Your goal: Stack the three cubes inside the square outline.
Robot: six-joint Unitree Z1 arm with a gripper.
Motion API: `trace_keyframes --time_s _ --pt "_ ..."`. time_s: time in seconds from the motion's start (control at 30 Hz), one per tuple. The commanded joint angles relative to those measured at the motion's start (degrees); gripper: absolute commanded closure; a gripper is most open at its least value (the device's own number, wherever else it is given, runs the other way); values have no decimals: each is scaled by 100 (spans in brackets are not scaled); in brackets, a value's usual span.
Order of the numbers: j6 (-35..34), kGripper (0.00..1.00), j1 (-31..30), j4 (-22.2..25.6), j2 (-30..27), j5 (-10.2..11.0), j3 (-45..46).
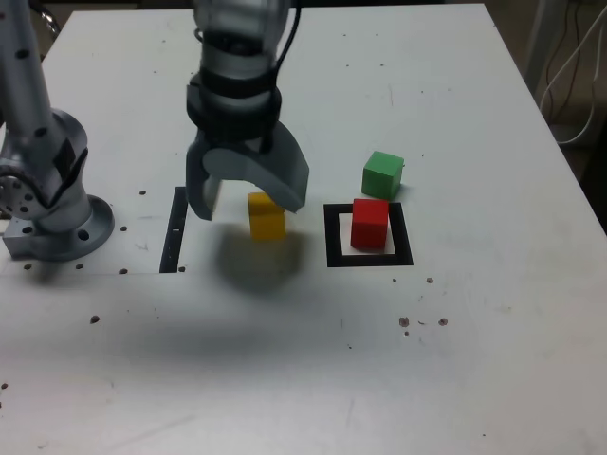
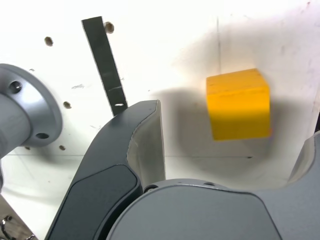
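The red cube (image 1: 370, 224) sits inside the black square outline (image 1: 334, 237) on the white table. Just behind the outline rests the green cube (image 1: 382, 174). To the outline's left in the exterior view stands the yellow cube (image 1: 266, 215) (image 2: 238, 104). My gripper (image 1: 248, 201) (image 2: 230, 135) hangs open right over the yellow cube, one finger (image 1: 198, 190) on its left and the other finger (image 1: 287, 182) at its right in the exterior view, jaws wide and not touching it.
The arm's grey base (image 1: 52, 204) (image 2: 25, 112) stands at the exterior view's left. A thin black strip (image 1: 174, 230) (image 2: 104, 62) lies between the base and the yellow cube. Small screw holes dot the table.
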Motion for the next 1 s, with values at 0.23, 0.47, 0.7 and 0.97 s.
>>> trace_keyframes --time_s 0.23,0.47,0.7,0.97 --pt "174 9 88 -437 538 26 48" --pt "355 18 108 -634 736 103 42" --pt "413 38 108 -656 842 103 11" --pt "390 60 110 -965 881 27 20"
